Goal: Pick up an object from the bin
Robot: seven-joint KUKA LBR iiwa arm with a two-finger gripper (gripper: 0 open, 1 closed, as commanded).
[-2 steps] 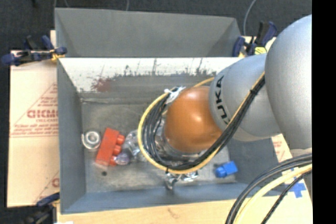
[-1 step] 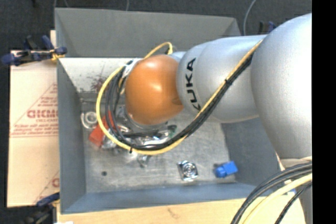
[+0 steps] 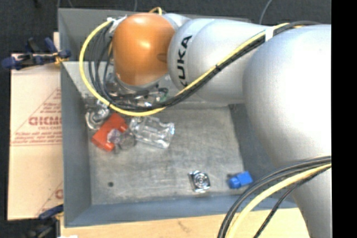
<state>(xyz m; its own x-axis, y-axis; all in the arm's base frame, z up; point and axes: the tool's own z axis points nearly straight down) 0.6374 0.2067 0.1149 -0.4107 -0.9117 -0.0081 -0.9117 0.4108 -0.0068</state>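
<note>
Along the near side of the grey bin [image 3: 75,175] lay one small silvery metal piece [image 3: 199,180] and one blue block [image 3: 240,179], apart. Farther back, at the left, one orange piece [image 3: 105,136] touched one clear plastic piece [image 3: 153,134]. Over these two hung the pincer [image 3: 128,114]; whether released or clenched, I could not tell.

orange-red block [image 3: 106,135] | left of bin [image 3: 167,178] | beside clear plastic piece [image 3: 153,134]

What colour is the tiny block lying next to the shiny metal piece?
Bright blue. The small block shows plainly in the camera view, on the bin's floor.
</note>
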